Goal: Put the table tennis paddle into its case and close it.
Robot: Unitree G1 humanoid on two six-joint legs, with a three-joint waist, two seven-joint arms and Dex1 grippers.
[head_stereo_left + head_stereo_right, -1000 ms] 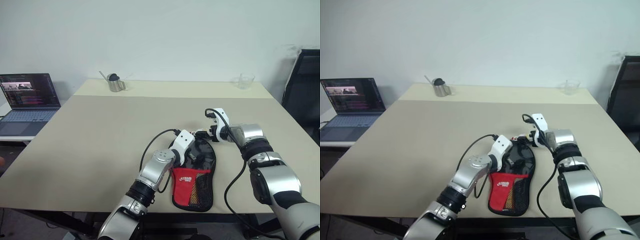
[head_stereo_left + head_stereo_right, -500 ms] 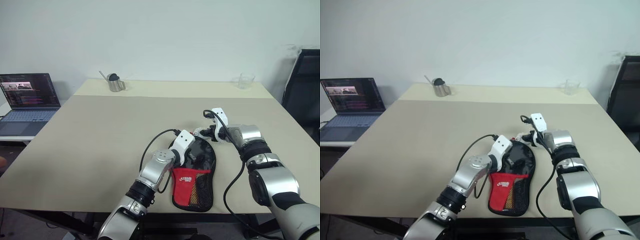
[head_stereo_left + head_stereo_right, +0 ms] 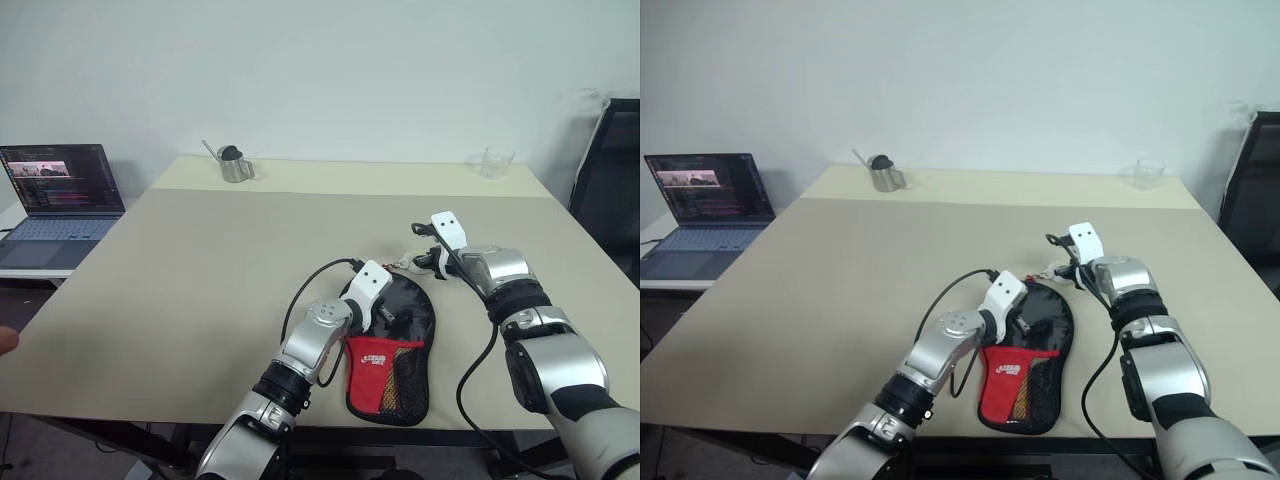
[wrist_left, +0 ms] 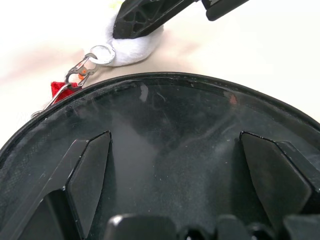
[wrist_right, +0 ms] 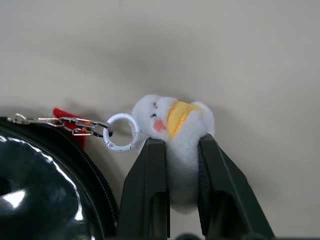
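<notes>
The case (image 3: pixel 412 318), black fabric with a red panel and mesh pocket, lies flat near the table's front edge. My left gripper (image 3: pixel 386 312) rests on its round black part, open, with the fabric (image 4: pixel 170 115) between its spread fingers. My right gripper (image 5: pixel 181 141) is shut on the small white-yellow charm (image 5: pixel 175 117), which hangs by a white ring and metal clip from the case's edge. In the head view that gripper (image 3: pixel 420 263) sits just beyond the case's far right rim. The table tennis paddle is hidden.
The beige table (image 3: pixel 200 280) stretches wide to the left and beyond the case. A metal cup (image 3: pixel 233 167) and a clear glass (image 3: pixel 493 160) stand at the far edge. A laptop (image 3: pixel 60 190) sits off to the left and a black chair (image 3: pixel 610 180) to the right.
My right gripper has shut on the charm and drawn slightly to the right with it. The left gripper has stayed where it was, on the case.
</notes>
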